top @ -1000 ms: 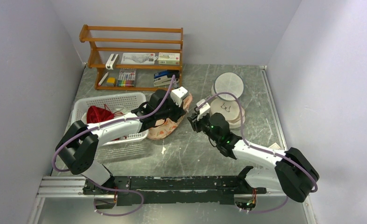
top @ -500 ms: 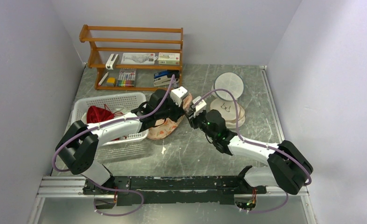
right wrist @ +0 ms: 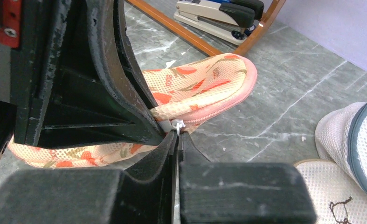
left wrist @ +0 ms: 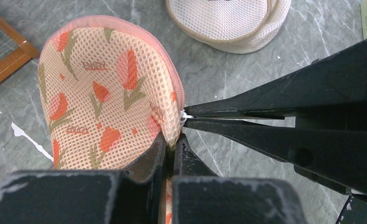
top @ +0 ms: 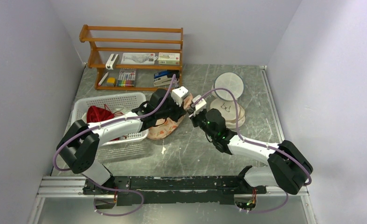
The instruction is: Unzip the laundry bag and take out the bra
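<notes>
Zipper pull (left wrist: 183, 115), a small white tab, is the spot where both arms meet at the pinched waist of the laundry bag (left wrist: 102, 102). The bag is held up above the grey table (top: 195, 154) at the middle of the top view, beside the white basket (top: 125, 100). The left gripper (left wrist: 171, 149) is clamped on the bag's fabric edge just below the pull in its own wrist view. The right gripper (right wrist: 176, 137) comes in from the right of that frame, its fingers pressed together on the tab, or so it looks from both wrist cameras.

From the pull, the pink zip trim (left wrist: 169, 60) runs up the frame and curves over the top of the round lobe toward the upper left. The bag's long axis runs from that lobe down under the left fingers. The right arm's draw therefore probably has to follow the curve up and away from the left pinch, which serves as the anchor.

No bra shows anywhere; it is presumably inside the closed bag.
</notes>
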Robot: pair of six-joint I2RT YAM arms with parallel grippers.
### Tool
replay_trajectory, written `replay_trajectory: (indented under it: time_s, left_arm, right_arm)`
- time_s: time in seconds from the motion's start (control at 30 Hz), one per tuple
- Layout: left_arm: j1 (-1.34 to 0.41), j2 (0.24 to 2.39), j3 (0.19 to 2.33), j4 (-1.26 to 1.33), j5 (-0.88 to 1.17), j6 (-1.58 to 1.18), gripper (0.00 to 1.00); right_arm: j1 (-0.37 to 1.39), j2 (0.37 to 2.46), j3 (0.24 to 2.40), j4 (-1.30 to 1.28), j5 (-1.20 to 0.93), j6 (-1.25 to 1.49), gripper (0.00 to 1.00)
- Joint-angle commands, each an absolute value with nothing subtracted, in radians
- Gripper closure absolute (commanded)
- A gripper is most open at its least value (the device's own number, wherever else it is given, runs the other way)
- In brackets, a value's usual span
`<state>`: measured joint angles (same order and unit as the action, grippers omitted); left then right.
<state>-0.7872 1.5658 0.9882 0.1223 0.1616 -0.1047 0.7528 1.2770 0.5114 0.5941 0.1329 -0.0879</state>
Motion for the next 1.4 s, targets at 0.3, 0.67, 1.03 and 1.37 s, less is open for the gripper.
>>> replay_trajectory:
  time_s: [0.3,0.67,1.03,1.37]
  left_arm:
    - [-0.79,1.597,1.033,0.105,0.18,-0.073,0.93]
    - [-0.819,1.631,1.052,0.017,0.195,0.056,0.93]
    - [-0.827,1.571,0.981,-0.037,0.261,-0.091,0.21]
    - [-0.858,1.293,0.73,0.109,0.166,-0.574,0.06]
  right_arm:
    - [0.712,1.28,0.56,0.537,0.24,-0.023,1.0]
    - [0.569,1.163,0.488,0.325,0.004,0.116,1.0]
    - [0.569,1.029,0.248,0.418,-0.314,0.442,1.0]
    - [0.577,0.985,0.229,0.314,-0.381,0.524,1.0]
